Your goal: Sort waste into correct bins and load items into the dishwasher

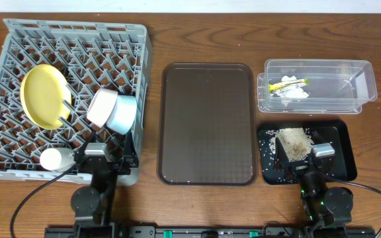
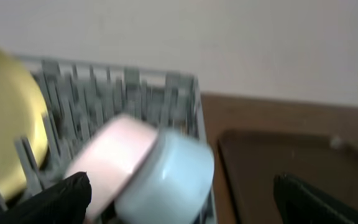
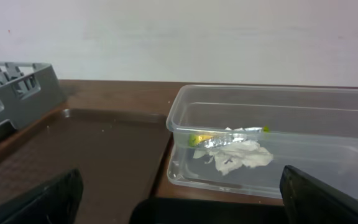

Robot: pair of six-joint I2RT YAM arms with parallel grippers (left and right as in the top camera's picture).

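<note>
Grey plastic made up the one dish rack [image 1: 18,33] at the left. It held one yellow plate [image 1: 43,96] on edge, one white bowl [image 1: 101,107] and one light blue bowl [image 1: 122,114] tipped together, and one white rounded object [image 1: 56,158] at its near edge. One brown serving tray [image 1: 207,125] lay between the rack and two bins. The clear tub [image 1: 366,79] held one wrapper [image 1: 290,83] and one tissue [image 1: 293,93]; the black tray [image 1: 342,155] carried the food scraps [image 1: 294,142]. The left gripper [image 2: 182,186] stood spread and empty before the bowls. The right gripper [image 3: 180,180], likewise spread and empty, covered part of the black tray.
</note>
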